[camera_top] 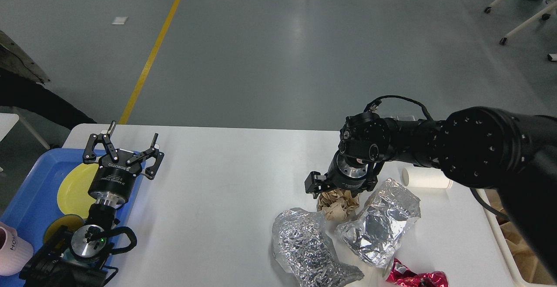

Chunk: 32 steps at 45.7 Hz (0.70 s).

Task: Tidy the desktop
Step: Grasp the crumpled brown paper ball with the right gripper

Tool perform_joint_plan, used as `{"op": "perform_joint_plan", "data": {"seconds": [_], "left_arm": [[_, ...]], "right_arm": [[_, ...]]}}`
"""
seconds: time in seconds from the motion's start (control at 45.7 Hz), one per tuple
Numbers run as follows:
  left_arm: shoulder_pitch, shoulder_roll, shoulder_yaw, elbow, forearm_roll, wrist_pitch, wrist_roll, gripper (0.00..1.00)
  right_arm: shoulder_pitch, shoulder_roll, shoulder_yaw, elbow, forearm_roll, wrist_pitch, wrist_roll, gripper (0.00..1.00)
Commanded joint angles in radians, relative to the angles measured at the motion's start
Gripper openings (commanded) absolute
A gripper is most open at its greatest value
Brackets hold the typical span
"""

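Right now the right gripper [334,194] points down onto a crumpled brown paper ball [338,204] on the white desktop [226,191]; its fingers are hidden, so its opening cannot be told. Two crumpled foil pieces [304,243] [383,221] lie just beside the ball. Over the blue tray [30,191], the left gripper [124,145] is spread wide, empty.

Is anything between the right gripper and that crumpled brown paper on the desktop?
Nothing visible. The right gripper is directly over the crumpled brown paper on the desktop. Two foil pieces flank the paper closely, on the near side, not above it.
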Motion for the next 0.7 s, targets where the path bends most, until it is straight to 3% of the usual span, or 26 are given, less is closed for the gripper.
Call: {"op": "perform_joint_plan", "data": {"seconds": [0.0, 0.635, 0.679], "left_arm": [[0.0, 0.0, 0.0, 0.0, 0.0, 0.0, 0.0, 0.97], [0.0, 0.0, 0.0, 0.0, 0.0, 0.0, 0.0, 0.97], [0.0, 0.0, 0.0, 0.0, 0.0, 0.0, 0.0, 0.97]], "right_arm": [[-0.052, 0.0, 0.0, -0.035, -0.001, -0.033, -0.003, 1.0], [-0.211, 0.036, 0.011, -0.159, 0.001, -0.104, -0.004, 1.0], [-0.215, 0.037, 0.015, -0.157, 0.001, -0.124, -0.003, 0.94]]}}
